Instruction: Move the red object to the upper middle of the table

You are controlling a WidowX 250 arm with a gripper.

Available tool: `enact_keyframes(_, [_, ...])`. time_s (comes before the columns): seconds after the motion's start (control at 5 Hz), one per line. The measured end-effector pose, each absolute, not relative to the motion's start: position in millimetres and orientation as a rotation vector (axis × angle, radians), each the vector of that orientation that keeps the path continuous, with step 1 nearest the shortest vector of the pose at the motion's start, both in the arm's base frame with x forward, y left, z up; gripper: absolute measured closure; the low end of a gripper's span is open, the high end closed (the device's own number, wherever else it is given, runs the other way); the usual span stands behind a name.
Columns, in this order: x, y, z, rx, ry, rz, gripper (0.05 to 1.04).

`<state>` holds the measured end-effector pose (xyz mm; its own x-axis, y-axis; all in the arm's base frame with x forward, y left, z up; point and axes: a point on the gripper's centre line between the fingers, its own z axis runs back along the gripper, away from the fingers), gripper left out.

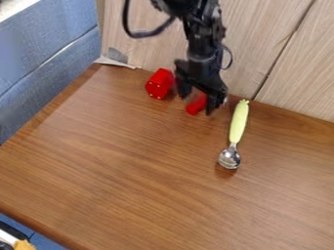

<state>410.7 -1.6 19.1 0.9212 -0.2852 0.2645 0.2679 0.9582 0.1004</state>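
The claw (198,103) hangs wide at the bench (130,156), red block (158,85) beside it, red piece (196,105) between its tips, spoon (239,122) nearby.

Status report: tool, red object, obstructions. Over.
Tool low at smaller red piece. Larger red piece to image left; whether they're joined, unclear. Spoon to image right, clear of both.

Seemingly a lab; black robot arm (205,41) above a wooden table (143,171)
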Motion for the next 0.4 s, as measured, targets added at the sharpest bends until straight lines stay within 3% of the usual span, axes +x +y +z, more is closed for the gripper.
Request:
enact_keyframes(0.2, [398.0, -1.3, 59.9, 0.035, -0.4, -0.279, 0.083])
enact_keyframes(0.4, [398.4, 5.2, 64.3, 0.039, -0.413, -0.266, 0.083])
